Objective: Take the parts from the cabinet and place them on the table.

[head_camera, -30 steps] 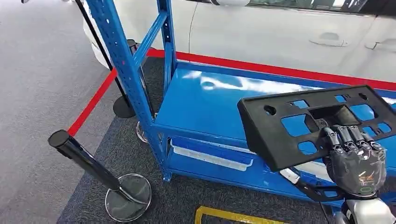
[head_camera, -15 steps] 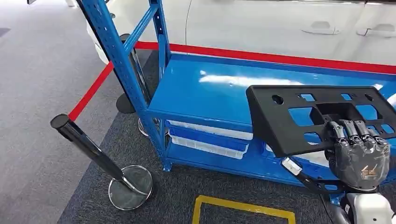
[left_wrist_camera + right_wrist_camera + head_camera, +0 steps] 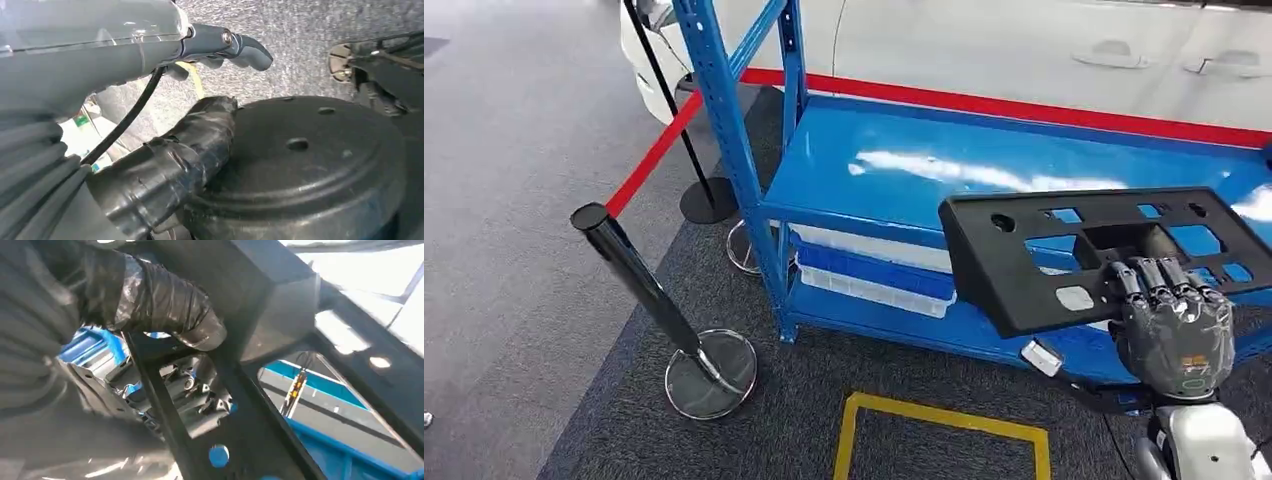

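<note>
The right robot hand comes up from the lower right of the head view, palm side away from the camera, with its dark fingers curled over the near edge of a black plastic part and grasping it. In the right wrist view the thick thumb presses against the underside of the same part, so the part is pinched between thumb and fingers.

The part is a flat, long panel with several rectangular openings and small round holes. Its long axis runs from left to right across the robot's view, nearly level, and its broad face is tilted up toward the camera. It is held in the air, over the front edge of the blue shelf rack, and it touches nothing except the robot hand.

The left robot hand shows in the left wrist view. Its dark fingers lie partly curled and nothing is visible between them, but I cannot tell its state with certainty.

Under the top board of the rack, white and blue trays sit on a lower level. Left of the rack stands a black stanchion post on a round metal base, with a red belt. A yellow line is marked on the dark carpet, and behind the rack is a white car.
</note>
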`<action>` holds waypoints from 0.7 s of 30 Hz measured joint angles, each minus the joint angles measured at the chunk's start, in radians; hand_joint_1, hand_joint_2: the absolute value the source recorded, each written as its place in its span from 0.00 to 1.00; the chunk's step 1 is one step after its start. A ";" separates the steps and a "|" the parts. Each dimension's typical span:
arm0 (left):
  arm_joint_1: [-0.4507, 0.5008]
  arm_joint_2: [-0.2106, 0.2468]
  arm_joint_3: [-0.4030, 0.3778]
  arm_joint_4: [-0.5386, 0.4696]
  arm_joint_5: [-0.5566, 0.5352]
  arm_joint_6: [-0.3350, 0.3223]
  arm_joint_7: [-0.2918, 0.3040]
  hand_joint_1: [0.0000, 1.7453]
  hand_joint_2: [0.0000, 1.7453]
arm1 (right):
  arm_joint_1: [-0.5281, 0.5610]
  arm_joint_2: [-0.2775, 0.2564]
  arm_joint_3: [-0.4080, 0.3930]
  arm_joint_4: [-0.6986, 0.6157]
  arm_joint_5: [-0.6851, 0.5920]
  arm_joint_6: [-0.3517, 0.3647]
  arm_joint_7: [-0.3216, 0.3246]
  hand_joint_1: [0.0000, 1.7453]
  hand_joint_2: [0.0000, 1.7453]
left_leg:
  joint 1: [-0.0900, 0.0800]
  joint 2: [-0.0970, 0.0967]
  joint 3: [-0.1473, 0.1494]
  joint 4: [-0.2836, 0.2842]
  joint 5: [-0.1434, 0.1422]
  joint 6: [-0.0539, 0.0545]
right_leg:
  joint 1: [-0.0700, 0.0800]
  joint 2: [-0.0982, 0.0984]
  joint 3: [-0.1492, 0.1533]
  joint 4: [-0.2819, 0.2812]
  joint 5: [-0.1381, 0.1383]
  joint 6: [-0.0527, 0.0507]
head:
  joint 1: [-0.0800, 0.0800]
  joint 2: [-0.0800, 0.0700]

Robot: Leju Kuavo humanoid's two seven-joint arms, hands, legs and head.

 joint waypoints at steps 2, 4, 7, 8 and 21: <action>-0.001 -0.002 -0.001 0.003 0.000 -0.001 -0.002 0.00 1.00 | 0.000 0.005 -0.005 0.007 -0.004 0.000 -0.005 1.00 1.00 | 0.003 -0.012 -0.043 0.023 0.014 -0.008 | -0.008 0.000 0.044 -0.008 0.067 0.007 | 0.000 0.000; -0.003 -0.003 -0.001 0.004 0.000 -0.001 -0.002 0.00 1.00 | 0.000 0.008 -0.009 0.011 -0.005 0.000 -0.005 1.00 1.00 | 0.007 -0.028 -0.084 0.055 0.024 -0.019 | -0.018 0.024 0.154 -0.144 0.109 0.014 | 0.000 0.000; -0.008 -0.003 -0.003 0.008 -0.001 -0.002 -0.003 0.00 1.00 | 0.004 0.012 -0.015 0.016 -0.007 0.000 -0.005 1.00 1.00 | 0.002 -0.057 -0.113 0.081 0.043 -0.037 | -0.015 0.070 0.209 -0.245 0.047 -0.005 | 0.000 0.000; -0.007 -0.002 -0.003 0.009 -0.001 -0.002 -0.004 0.00 1.00 | 0.000 0.013 -0.016 0.018 -0.009 0.000 -0.007 1.00 1.00 | 0.003 -0.071 -0.118 0.077 0.056 -0.044 | -0.010 0.062 0.206 -0.239 0.049 -0.013 | -0.001 0.000; -0.002 -0.004 -0.009 0.025 -0.006 -0.007 -0.005 0.00 1.00 | 0.012 0.047 -0.053 0.023 -0.032 -0.001 -0.058 1.00 1.00 | 0.007 0.065 0.058 0.081 -0.079 -0.074 | -0.008 -0.097 0.058 -0.236 0.168 -0.035 | -0.005 0.000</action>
